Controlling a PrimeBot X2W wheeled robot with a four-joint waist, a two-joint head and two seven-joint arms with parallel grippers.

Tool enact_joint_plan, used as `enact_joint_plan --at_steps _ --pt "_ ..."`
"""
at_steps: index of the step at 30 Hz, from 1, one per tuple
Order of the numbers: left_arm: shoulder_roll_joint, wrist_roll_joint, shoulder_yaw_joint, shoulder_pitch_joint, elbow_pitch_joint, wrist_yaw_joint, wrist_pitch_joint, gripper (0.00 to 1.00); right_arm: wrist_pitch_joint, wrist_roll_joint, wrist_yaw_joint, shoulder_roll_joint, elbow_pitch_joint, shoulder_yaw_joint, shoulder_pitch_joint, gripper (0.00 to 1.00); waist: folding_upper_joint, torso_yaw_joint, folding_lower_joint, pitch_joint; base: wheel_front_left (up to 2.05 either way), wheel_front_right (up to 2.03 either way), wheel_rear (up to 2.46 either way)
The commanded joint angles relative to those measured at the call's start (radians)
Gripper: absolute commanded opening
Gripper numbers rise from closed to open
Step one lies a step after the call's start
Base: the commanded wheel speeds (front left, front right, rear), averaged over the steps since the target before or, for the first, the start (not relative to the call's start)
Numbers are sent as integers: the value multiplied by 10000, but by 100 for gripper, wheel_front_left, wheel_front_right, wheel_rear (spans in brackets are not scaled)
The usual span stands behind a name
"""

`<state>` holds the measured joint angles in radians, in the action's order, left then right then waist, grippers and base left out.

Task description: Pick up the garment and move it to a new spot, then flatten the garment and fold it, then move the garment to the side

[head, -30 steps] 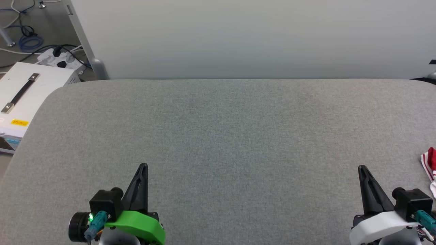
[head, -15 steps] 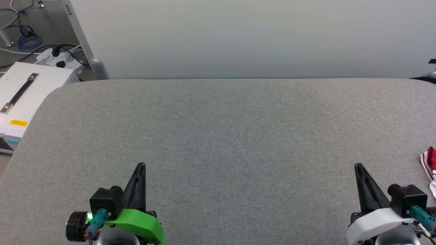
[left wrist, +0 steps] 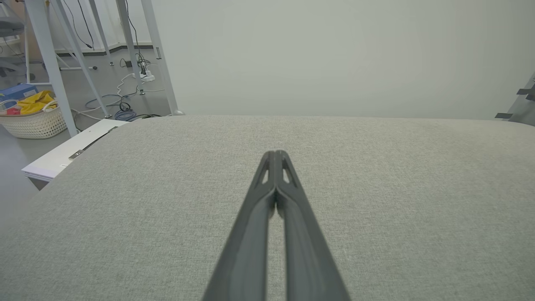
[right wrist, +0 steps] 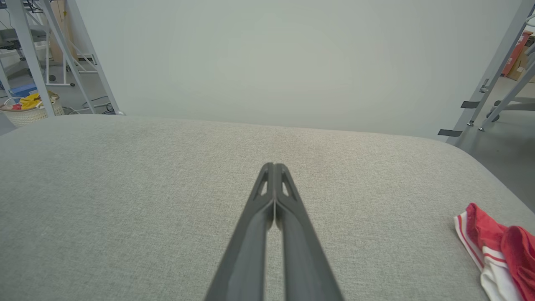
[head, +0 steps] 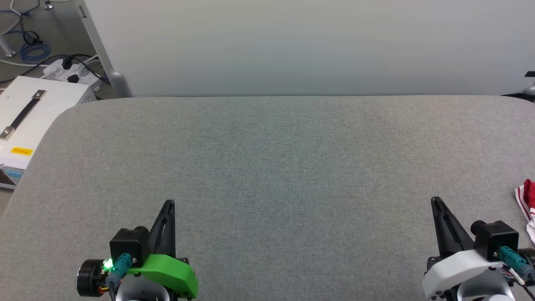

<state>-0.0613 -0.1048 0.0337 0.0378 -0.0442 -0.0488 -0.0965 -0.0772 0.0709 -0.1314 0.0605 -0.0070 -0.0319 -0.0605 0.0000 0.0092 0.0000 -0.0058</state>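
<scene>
left gripper [head: 169,203] lower left, right gripper [head: 434,200] lower right, fingers closed on both; garment [head: 527,200] crumpled on tabletop [head: 267,167], right frame edge.

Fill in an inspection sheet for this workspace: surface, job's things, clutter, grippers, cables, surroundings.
Surface: grey fabric table, smooth.
Job's things: garment, red with striped trim, crumpled at the table's right edge.
Clutter: basket holding yellow things, on the floor.
Grippers: left gripper and right gripper shut, holding nothing, above the table's near part.
Cables: cables and a power strip on the floor, far left.
Surroundings: white case beside the table; pale panel behind.
</scene>
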Motion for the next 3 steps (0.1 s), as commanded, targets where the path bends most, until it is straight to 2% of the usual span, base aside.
enact_joint_plan --at_steps 1,3 --pt "61 101 -26 -221 81 57 48 0 58 -153 5 -41 23 29 174 0 0 -3 0 2 0 0 0" --pt "64 143 -40 -228 97 76 88 0 89 -178 5 -43 25 42 193 0 0 -7 0 4 0 0 0"
